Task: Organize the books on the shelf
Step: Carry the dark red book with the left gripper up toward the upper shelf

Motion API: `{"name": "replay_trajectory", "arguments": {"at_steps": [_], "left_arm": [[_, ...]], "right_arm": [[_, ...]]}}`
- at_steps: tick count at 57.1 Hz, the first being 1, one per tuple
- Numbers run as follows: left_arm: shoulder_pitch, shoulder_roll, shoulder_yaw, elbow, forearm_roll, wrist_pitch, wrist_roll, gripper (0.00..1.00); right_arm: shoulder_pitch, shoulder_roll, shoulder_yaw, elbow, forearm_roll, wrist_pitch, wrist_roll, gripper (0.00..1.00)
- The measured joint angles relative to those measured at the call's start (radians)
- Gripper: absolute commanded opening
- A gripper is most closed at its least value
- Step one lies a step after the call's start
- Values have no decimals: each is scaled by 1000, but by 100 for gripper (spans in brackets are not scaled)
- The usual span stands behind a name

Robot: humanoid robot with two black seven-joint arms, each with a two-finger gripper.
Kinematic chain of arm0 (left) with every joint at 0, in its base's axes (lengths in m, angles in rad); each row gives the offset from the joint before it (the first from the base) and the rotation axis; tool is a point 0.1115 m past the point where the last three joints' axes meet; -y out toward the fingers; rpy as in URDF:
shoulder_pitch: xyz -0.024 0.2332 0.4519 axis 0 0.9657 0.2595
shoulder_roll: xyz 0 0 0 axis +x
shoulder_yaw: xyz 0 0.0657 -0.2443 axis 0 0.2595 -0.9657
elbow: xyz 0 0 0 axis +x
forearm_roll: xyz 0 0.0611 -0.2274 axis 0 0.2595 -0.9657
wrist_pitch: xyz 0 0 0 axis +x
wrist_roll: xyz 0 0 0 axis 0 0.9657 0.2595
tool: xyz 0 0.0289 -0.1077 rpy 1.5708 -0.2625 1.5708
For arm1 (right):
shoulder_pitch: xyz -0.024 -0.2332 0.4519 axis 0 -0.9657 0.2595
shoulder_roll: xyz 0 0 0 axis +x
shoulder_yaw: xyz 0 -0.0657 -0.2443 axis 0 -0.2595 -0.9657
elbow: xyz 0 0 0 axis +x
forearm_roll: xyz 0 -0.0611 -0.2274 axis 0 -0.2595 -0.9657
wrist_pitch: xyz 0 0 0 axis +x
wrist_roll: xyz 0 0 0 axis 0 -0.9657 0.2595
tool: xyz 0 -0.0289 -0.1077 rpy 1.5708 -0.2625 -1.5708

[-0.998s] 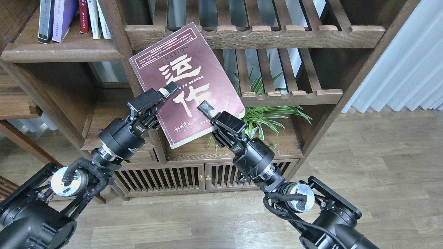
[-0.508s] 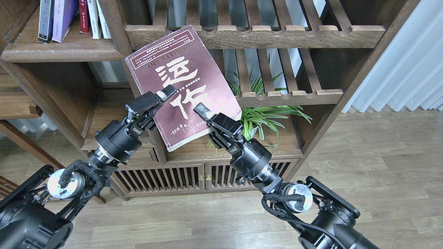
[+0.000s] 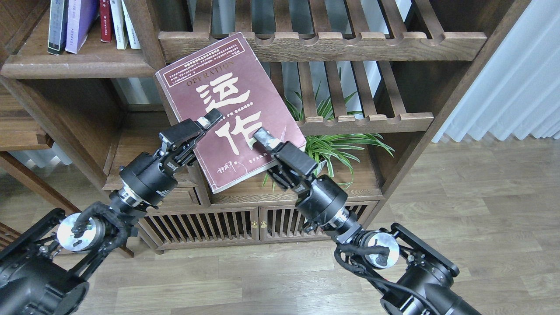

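Here, the big word we can read is "OPERATION", printed in faded letters near the top of the maroon book (image 3: 227, 96). Under it stand two large white Chinese signs, and a white box of tiny print sits at the very top, too small for us to read.

The biggest thing around us is a dark brown wooden bookcase. Up high on our left is the shelf (image 3: 78, 65), a flat plank with a thick round front edge. A few other books (image 3: 94, 22) stand upright on it, side by side. To the right are slatted racks (image 3: 323, 43) with scooped notches along the front rail. A green plant (image 3: 337, 148) with long thin leaves sits lower down behind the book. The floor (image 3: 481, 197) is pale wood boards, and a white curtain (image 3: 516, 74) hangs on the right.

The maroon book is thick, worn and tilted, held up in the air in front of the bookcase. Our left claw (image 3: 210, 119) pinches its left edge, one finger lying on the cover. Our right claw (image 3: 262, 136) is open at its lower right side, one finger on the cover too.
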Motion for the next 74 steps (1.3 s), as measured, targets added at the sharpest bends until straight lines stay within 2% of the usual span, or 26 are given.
{"name": "replay_trajectory", "arguments": {"at_steps": [10, 26, 39, 46, 59, 74], "left_arm": [[-34, 80, 2, 0, 60, 0, 4, 4], [-69, 256, -2, -1, 100, -1, 3, 0], [-69, 435, -35, -1, 107, -1, -33, 0], [-72, 513, -63, -1, 107, -1, -37, 0], [-103, 565, -161, 0, 108, -1, -38, 0], [-185, 619, -223, 0, 111, -1, -16, 0]], "right_arm": [[-12, -4, 75, -23, -1, 0, 1, 80], [-12, -8, 84, -33, -6, 0, 0, 80], [-11, -3, 75, -34, -10, 0, 0, 80], [-3, 2, 73, -34, -14, 0, 0, 80], [-3, 5, 72, -34, -30, 0, -1, 80], [-6, 8, 70, -38, -33, 0, -1, 80]]}}
